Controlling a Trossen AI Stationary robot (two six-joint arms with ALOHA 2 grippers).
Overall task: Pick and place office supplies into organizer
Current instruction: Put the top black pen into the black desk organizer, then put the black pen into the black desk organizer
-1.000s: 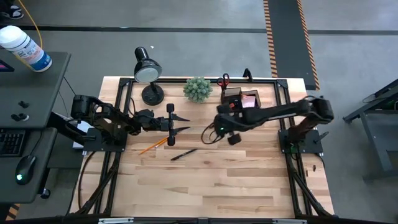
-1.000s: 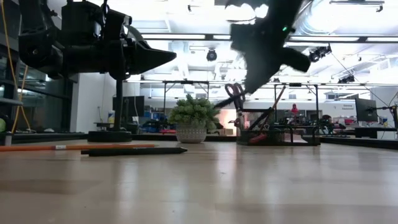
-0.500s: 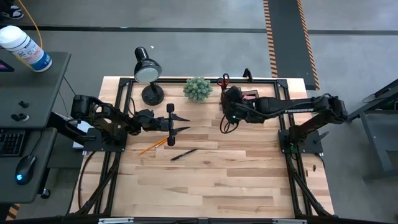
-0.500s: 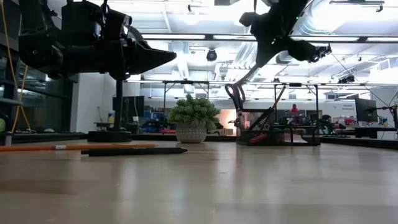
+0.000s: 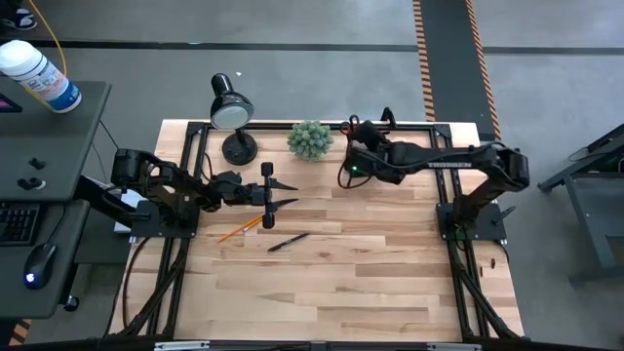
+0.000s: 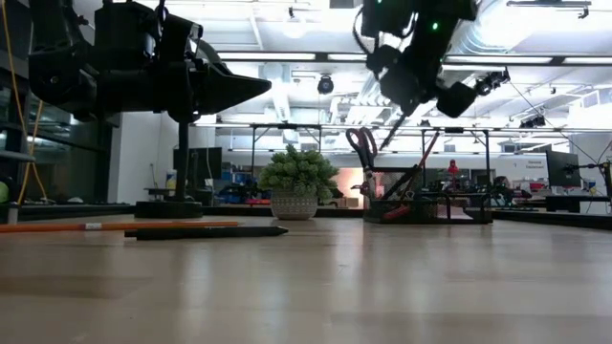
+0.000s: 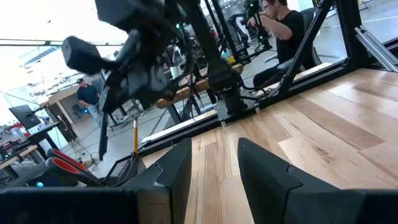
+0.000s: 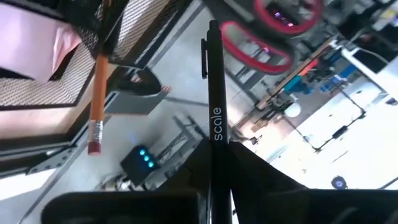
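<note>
My right gripper hangs over the black mesh organizer at the table's far edge, shut on a black pen. In the right wrist view the organizer holds an orange pencil, a pink sticky-note pad and red-handled scissors. The scissors stand upright in it. Two more orange pencils and a black pen lie flat on the table. My left gripper waits open above the table's left half, over those pencils. My right gripper pinches the black pen between its two fingers on the barrel, just behind the printed word. The fingers lie along the pen, which sticks out ahead of them. The pen is lifted clear and slants down toward the organizer.
A black desk lamp and a green plant ball stand at the far edge, left of the organizer. A black frame rail runs along that edge. People sit in the room beyond the table.
My right gripper has carried the pen from the middle of the table toward the far edge and up, and has turned, ending above the organizer. The pencils and pen on the table have stayed put.
</note>
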